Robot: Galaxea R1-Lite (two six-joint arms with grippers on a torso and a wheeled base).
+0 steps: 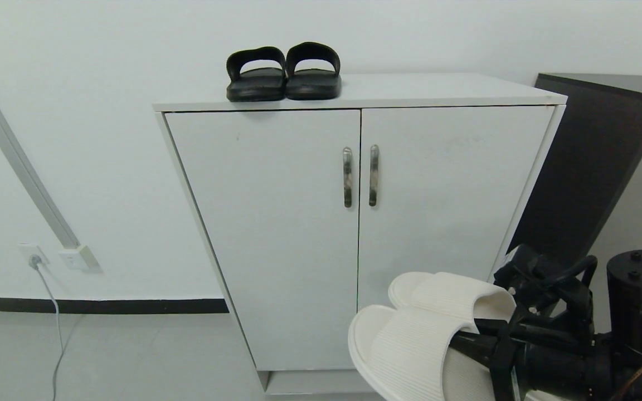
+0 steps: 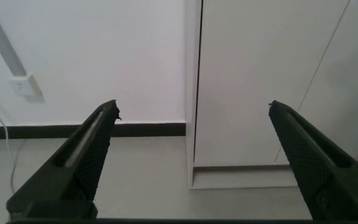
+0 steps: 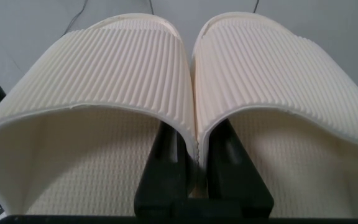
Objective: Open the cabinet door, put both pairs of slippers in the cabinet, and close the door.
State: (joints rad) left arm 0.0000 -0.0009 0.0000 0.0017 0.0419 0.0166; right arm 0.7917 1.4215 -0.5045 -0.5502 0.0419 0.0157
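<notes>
White-walled room with a grey floor, evenly lit.
At the left of the frame the white wall (image 1: 103, 139) is crossed diagonally by a grey cable conduit (image 1: 17, 161), which is ended at a small junction box (image 1: 78, 259). A wall socket (image 1: 32, 255) is fitted just beside it, and a grey cable (image 1: 56, 328) is trailed down from it over the grey floor (image 1: 131, 356). A black skirting band (image 1: 92, 305) is run along the wall's foot. A dark cabinet (image 1: 588, 167) is set at the right edge.

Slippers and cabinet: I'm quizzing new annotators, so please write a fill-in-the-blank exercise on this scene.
The black slippers sit on ___ of the cabinet.
Both doors are ___.
The pair in the right gripper is coloured ___.
The left gripper is ___ and empty.
Missing: top; shut; white; open.
</notes>
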